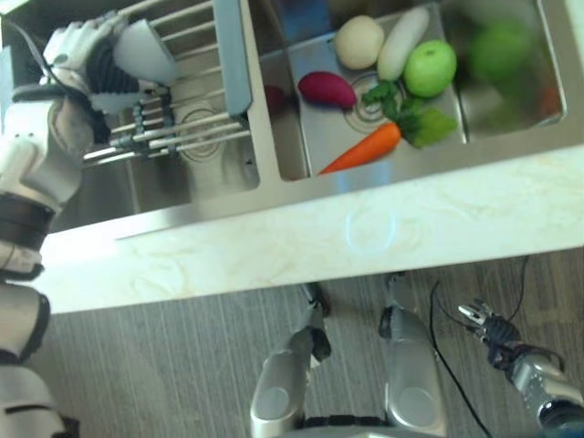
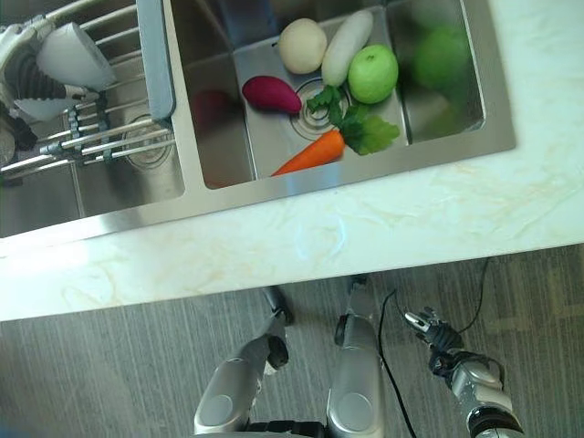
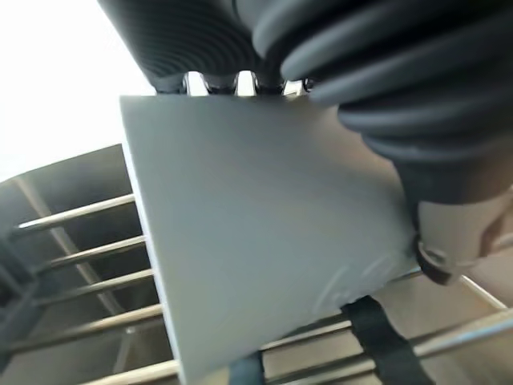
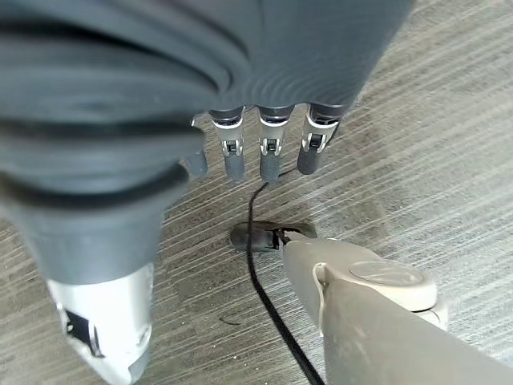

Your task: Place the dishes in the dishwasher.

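My left hand [image 1: 87,55] clasping a pale grey dish [image 1: 144,50] over the steel-rod rack [image 1: 187,128] — my right hand [image 1: 493,333] slack, low.

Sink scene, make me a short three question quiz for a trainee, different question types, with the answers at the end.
1. True or false: the left hand holds a pale dish over the rack.
2. Multiple choice: where does the carrot lie? A) on the counter B) in the right sink basin C) on the rack
3. Fill in: the right hand hangs low over the ____, holding nothing.

Key: 1 true. 2 B; the carrot lies in the basin with an apple and other produce, not on the counter. 3 floor.
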